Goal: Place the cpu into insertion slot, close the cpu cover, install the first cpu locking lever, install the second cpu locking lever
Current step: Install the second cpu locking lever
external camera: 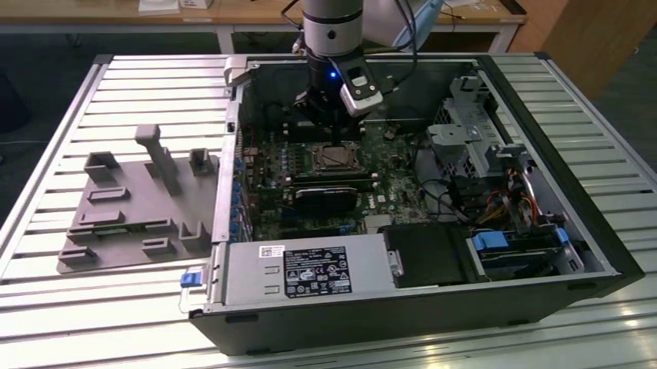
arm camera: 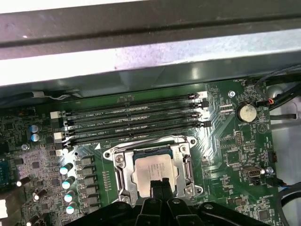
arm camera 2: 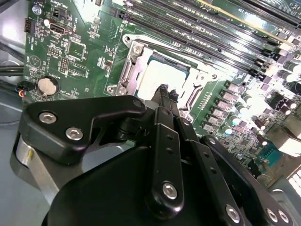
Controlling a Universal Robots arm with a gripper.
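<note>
The cpu (arm camera: 151,170), a silvery square chip, lies flat in the insertion slot (external camera: 334,157) on the green motherboard. The cpu cover (arm camera: 121,175), a thin metal frame, lies down around it, and its window shows the chip's top. In the second wrist view the cpu (arm camera 2: 163,75) and cpu cover (arm camera 2: 128,70) sit just beyond my fingertips. My gripper (arm camera: 160,184) hangs a little above the chip's near edge, shut with nothing between its fingers (arm camera 2: 162,94). In the exterior view the gripper (external camera: 322,127) stands inside the open case, just behind the socket. I cannot tell how the locking levers stand.
Long black memory slots (arm camera: 131,117) run beside the socket, and a row of capacitors (arm camera: 68,181) stands along another side. A coin battery (arm camera: 247,112) sits further off. The case holds a power supply (external camera: 308,273), a drive cage (external camera: 482,146) and cables. A grey fixture plate (external camera: 134,207) lies on the exterior view's left.
</note>
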